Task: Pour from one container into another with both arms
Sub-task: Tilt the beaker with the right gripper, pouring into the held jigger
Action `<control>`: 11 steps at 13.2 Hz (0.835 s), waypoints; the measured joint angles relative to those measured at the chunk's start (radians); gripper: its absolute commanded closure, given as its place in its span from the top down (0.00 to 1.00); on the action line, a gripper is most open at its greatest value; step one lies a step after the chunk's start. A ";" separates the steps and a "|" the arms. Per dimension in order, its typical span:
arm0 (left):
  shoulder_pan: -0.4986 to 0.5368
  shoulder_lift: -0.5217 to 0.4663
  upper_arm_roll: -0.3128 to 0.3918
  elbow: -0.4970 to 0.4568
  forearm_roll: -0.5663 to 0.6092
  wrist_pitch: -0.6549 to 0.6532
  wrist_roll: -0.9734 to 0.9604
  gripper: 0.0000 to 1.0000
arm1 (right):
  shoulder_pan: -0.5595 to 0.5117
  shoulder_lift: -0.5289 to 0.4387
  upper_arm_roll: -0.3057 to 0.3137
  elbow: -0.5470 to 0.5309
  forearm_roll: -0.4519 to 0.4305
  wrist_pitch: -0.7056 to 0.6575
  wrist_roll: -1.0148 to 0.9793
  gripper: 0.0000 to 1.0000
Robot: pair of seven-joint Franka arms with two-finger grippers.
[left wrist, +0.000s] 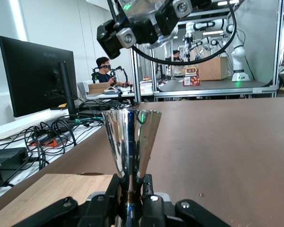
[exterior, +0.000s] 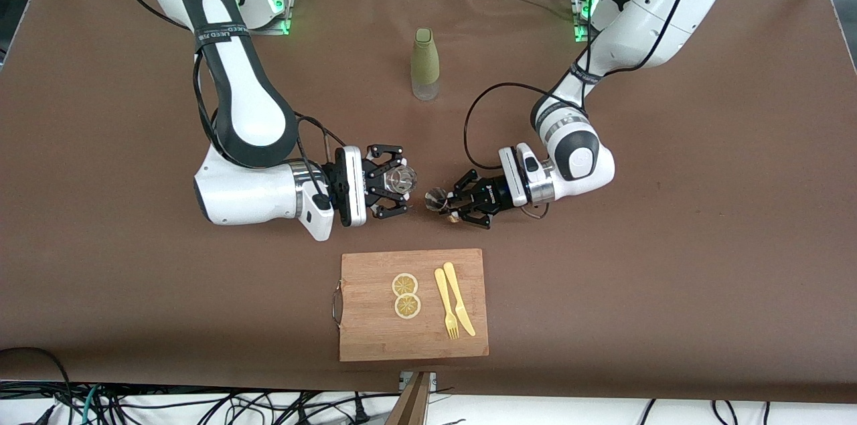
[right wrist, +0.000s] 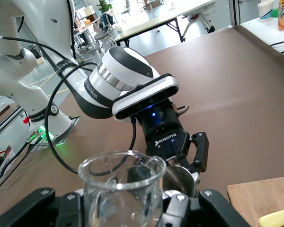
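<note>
My right gripper (exterior: 395,182) is shut on the small clear glass tumbler (exterior: 402,179), holding it over the bare table between the cutting board and the bottle. In the right wrist view the tumbler (right wrist: 119,189) stands rim up between the right gripper (right wrist: 123,210) fingers. My left gripper (exterior: 450,204) is shut on the waist of the shiny steel jigger (exterior: 438,198), which is roughly upright with its mouth up, a small gap from the tumbler. The jigger (left wrist: 131,139) rises from the left gripper (left wrist: 131,189). Its round mouth (right wrist: 180,178) faces up.
A tall green-sleeved bottle (exterior: 425,63) stands toward the robots' bases at mid-table. A wooden cutting board (exterior: 375,334) lies nearer the front camera, carrying two lemon slices (exterior: 406,295) and a yellow fork and knife (exterior: 454,308).
</note>
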 measured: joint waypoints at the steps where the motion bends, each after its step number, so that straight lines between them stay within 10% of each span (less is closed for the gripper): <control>1: 0.002 0.006 -0.008 0.000 -0.008 -0.014 0.002 0.00 | 0.000 0.000 0.000 0.000 -0.002 0.000 0.000 0.00; 11: 0.010 0.054 -0.017 0.001 -0.033 -0.156 0.007 0.00 | 0.013 -0.012 0.000 0.007 -0.122 0.000 0.014 0.00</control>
